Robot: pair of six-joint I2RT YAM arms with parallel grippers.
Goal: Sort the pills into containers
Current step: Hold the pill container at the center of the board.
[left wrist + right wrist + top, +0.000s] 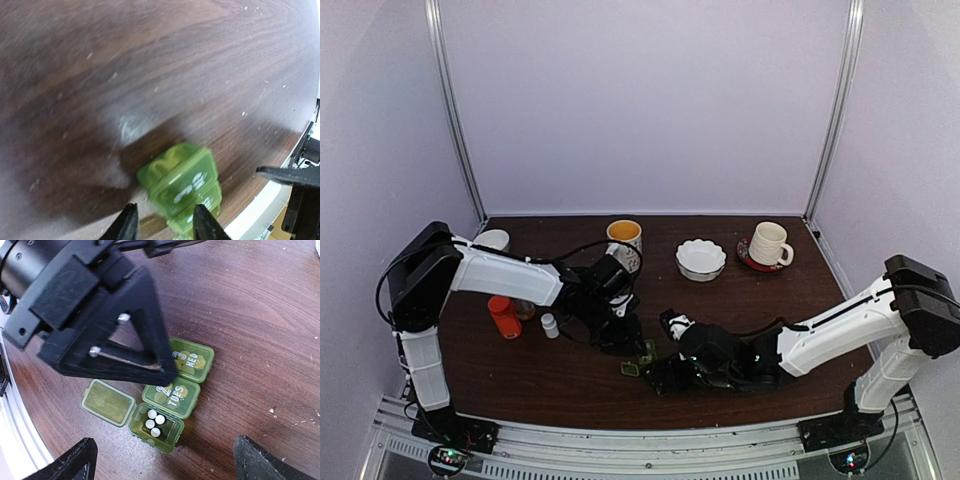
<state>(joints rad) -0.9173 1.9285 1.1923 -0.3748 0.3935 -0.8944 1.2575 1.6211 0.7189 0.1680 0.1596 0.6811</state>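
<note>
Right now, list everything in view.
pill box: one, green, table's near middle, end compartment open
pills: four, white, inside open compartment
orange bottle: one, orange, left side
white bottle: one, white, beside orange bottle
white mug: one, white, far left
yellow-lined mug: one, white outside, far middle
bowl: one, white, far middle
cream mug: one, cream, on saucer
saucer: one, red, far right
table: one, dark brown
left gripper: one, black, partly open, at pill box
right gripper: one, black, open, near pill box

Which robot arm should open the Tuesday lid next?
Right, probably. The right gripper hangs open and empty over the pill box, TUES lid in view, while the left gripper is still opening at the box.
</note>
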